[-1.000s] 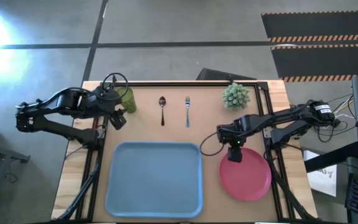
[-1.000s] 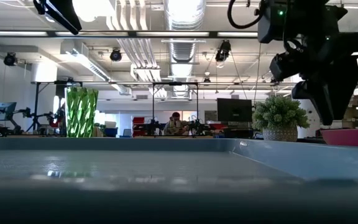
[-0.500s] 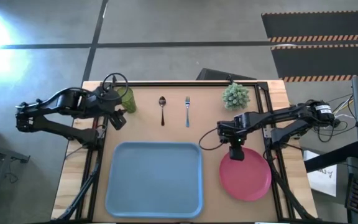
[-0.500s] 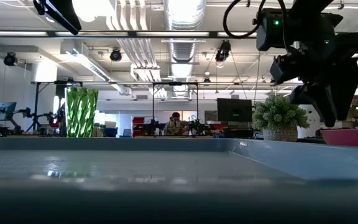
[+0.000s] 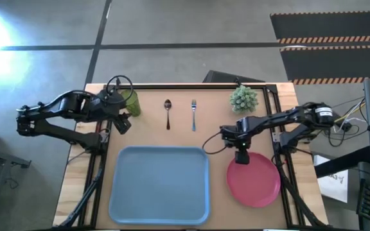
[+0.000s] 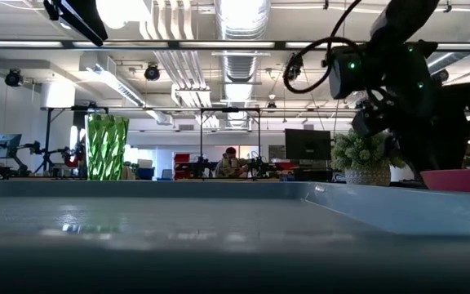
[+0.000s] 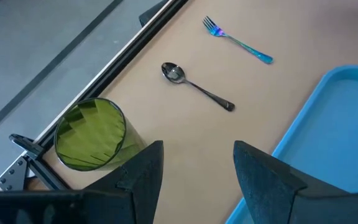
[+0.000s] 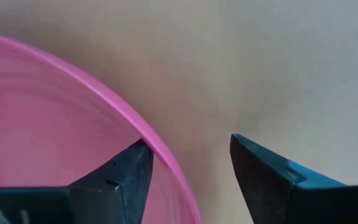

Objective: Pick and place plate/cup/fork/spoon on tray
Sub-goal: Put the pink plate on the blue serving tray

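Observation:
The pink-red plate lies flat on the table to the right of the light-blue tray. My right gripper is open low over the plate's far-left rim, with one finger over the plate and the other over the bare table. The green cup stands upright at the far left. My left gripper is open and empty just beside the cup. The spoon and the fork lie side by side on the table beyond the tray. My right gripper comes from above with its fingers pointing down. The finger over the plate stands close against the inside of the rim. I cannot tell whether it touches. The plate lies flat on the table.
A spiky potted plant stands at the far right, just beyond my right arm. In the low view the tray's rim fills the foreground. Bare table lies between the tray and the cutlery.
My right gripper has gone down toward the plate's far-left rim, staying open. The plate has kept still.

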Motion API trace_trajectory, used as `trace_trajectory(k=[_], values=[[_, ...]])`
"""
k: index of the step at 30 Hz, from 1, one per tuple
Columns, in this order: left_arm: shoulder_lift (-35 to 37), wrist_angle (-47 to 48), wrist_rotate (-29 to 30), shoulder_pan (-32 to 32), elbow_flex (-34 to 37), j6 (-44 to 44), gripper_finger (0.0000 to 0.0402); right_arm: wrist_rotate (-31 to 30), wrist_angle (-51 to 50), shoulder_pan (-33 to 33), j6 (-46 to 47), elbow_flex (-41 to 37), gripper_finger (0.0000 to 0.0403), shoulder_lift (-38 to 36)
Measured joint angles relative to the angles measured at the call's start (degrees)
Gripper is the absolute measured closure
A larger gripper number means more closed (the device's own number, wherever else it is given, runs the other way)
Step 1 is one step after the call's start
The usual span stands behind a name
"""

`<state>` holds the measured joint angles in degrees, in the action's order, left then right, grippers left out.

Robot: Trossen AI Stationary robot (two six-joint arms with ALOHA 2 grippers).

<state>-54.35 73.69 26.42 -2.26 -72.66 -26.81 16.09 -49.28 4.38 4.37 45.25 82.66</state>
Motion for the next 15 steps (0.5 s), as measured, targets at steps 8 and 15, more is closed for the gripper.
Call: trace_trajectory(k=[8, 15], values=[[0.02, 0.02, -0.29, 0.02, -0.02, 0.00, 0.0224, 0.91, 1.58, 0.03, -1.87, 0.28, 0.0214, 3.58], [0.04, 0.02, -0.29, 0.00, -0.02, 0.09, 0.0223, 0.44, 2.41, 0.07, -1.00, 0.27, 0.0341, 2.21]])
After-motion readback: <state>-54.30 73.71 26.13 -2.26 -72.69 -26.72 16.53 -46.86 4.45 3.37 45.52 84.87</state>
